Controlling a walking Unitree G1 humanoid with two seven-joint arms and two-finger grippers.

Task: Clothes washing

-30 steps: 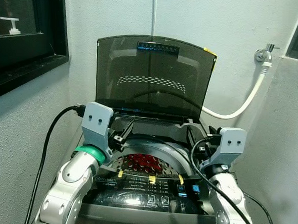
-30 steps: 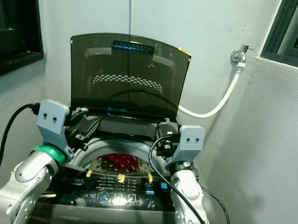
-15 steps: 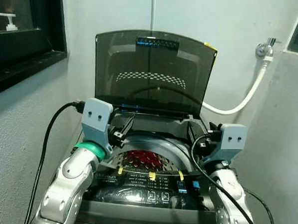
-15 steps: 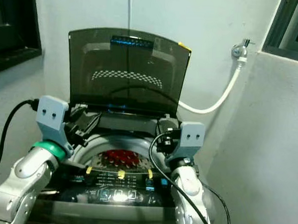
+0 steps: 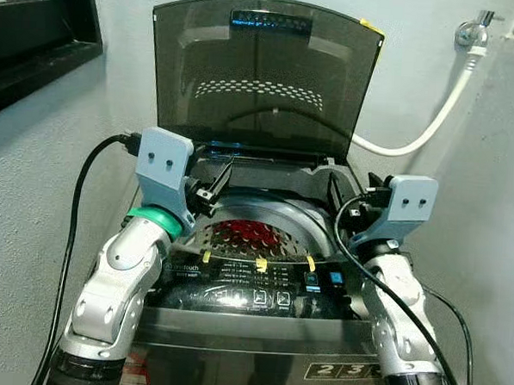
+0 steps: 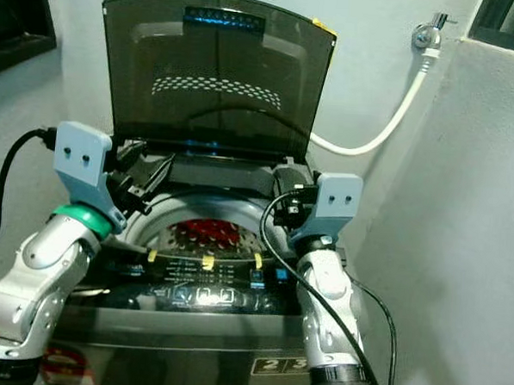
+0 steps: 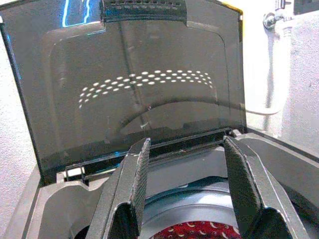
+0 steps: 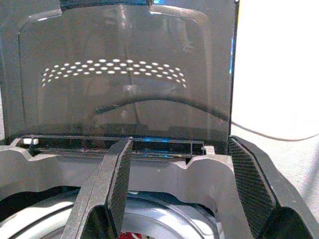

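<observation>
A top-loading washing machine point(image 5: 250, 317) stands in front of me with its smoked lid point(image 5: 263, 81) raised upright. Red clothing point(image 5: 250, 236) lies at the bottom of the perforated drum. My left gripper point(image 5: 214, 188) is held over the drum's left rim, open and holding nothing; its fingers point(image 7: 132, 184) point toward the lid. My right gripper point(image 5: 347, 210) hovers over the right rim, also open and holding nothing, with its fingers point(image 8: 112, 186) aimed at the lid hinge.
The control panel point(image 5: 256, 294) runs along the machine's front edge. A white hose point(image 5: 429, 115) leads from a wall tap point(image 5: 472, 30) behind the machine. A dark window ledge point(image 5: 35, 64) is on the left wall, a grey wall close on the right.
The camera has tilted down and come closer, so the machine's front and panel show more. Both grippers stay over the drum rim, still open.
</observation>
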